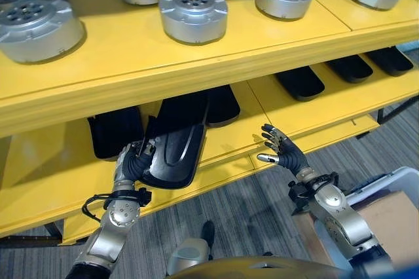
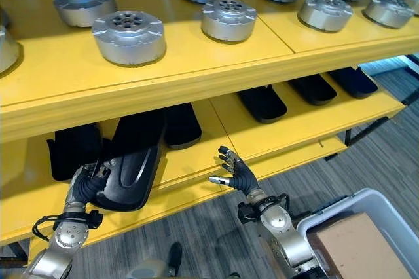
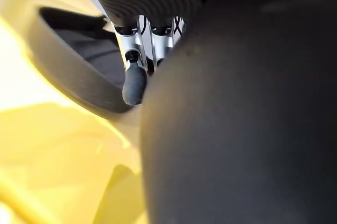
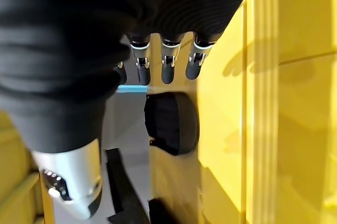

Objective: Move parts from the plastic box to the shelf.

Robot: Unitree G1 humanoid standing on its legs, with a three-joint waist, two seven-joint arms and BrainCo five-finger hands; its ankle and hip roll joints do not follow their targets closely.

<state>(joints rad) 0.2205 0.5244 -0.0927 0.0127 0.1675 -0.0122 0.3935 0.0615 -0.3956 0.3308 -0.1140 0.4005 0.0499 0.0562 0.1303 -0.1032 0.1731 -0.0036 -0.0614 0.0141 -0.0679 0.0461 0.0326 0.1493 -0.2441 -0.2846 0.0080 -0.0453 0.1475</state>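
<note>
— Why is that black part (image 1: pixel 171 153) tilted instead of lying flat?

— The left hand (image 1: pixel 133 163) has it by the near end, fingers curled round the rim. The far end points in under the upper board, so I judge it is being slid onto the lower level of the yellow shelf (image 1: pixel 314 105), into the gap between the black parts already lying there (image 1: pixel 115 131).

— So it isn't down yet?

— Not fully. It leans over the front lip of the shelf, near edge hanging past it, still gripped. The row of matching parts further along (image 1: pixel 300 82) lies flat and side by side, which suggests this one belongs in line with them.

— And the arm?

— The left arm comes up from below, wrist bent back, palm against the part's edge. From its own wrist camera, one dark fingertip (image 3: pixel 135 83) shows beside the part's dark bulk.

— The other hand?

— The right hand (image 1: pixel 283 150) hangs in front of the shelf's lower edge, fingers spread and straight, holding nothing, well apart from the part.

— The round metal pieces (image 1: pixel 193 14) on top?

— Not involved. The plastic box (image 2: pixel 386 210) sits low at the right, a cardboard sheet (image 2: pixel 357 246) in it.
</note>
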